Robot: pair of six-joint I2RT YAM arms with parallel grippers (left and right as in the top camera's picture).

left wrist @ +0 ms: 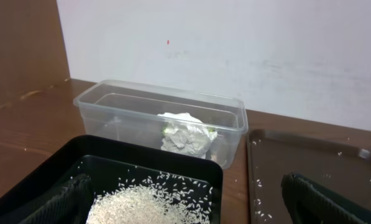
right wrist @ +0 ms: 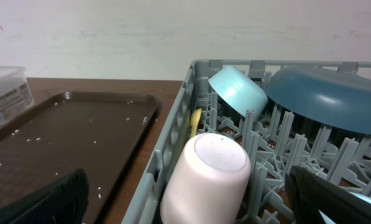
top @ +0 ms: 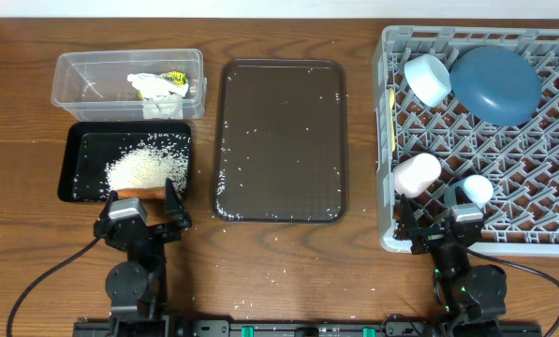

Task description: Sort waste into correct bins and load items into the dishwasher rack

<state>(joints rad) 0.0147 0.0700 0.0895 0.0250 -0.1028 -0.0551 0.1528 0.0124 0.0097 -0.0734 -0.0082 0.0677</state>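
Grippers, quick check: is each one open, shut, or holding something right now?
Left gripper: open, holding nothing.
Right gripper: open, holding nothing.

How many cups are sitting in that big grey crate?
2. A pink cup lies near the grey crate's left wall. A light blue cup sits just right of it, near the front. The dark blue bowl could hide something beneath it.

Rice (top: 146,169) in left tray (top: 84,148) (paper (top: 154,88) in tub (top: 82,80))
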